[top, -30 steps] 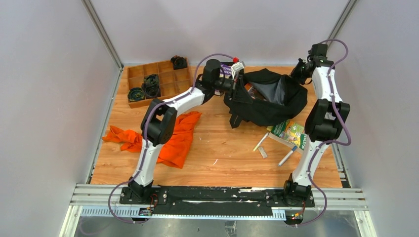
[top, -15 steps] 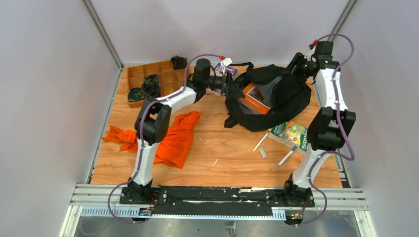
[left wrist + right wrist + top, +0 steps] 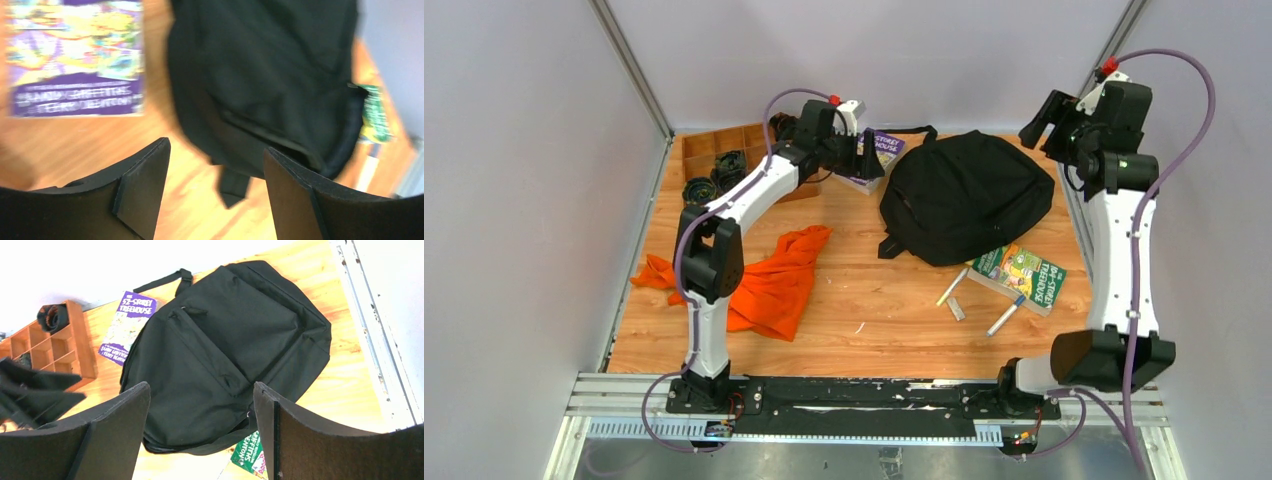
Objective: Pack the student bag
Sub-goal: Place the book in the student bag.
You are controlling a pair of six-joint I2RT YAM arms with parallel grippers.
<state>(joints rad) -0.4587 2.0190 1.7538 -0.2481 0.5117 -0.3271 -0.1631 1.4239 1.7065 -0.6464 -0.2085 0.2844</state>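
Student bag (image 3: 969, 195) lies flat at back, just right of centre; our left gripper (image 3: 215, 150) and right gripper (image 3: 200, 390) flank it, jaws released, grasping nothing.

Student bag (image 3: 969, 195) at back — book (image 3: 886, 148) left of it, cloth (image 3: 774, 285) nearer, left

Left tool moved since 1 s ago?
Yes. The left tool pulled back left off the student bag, toward the wooden tray.
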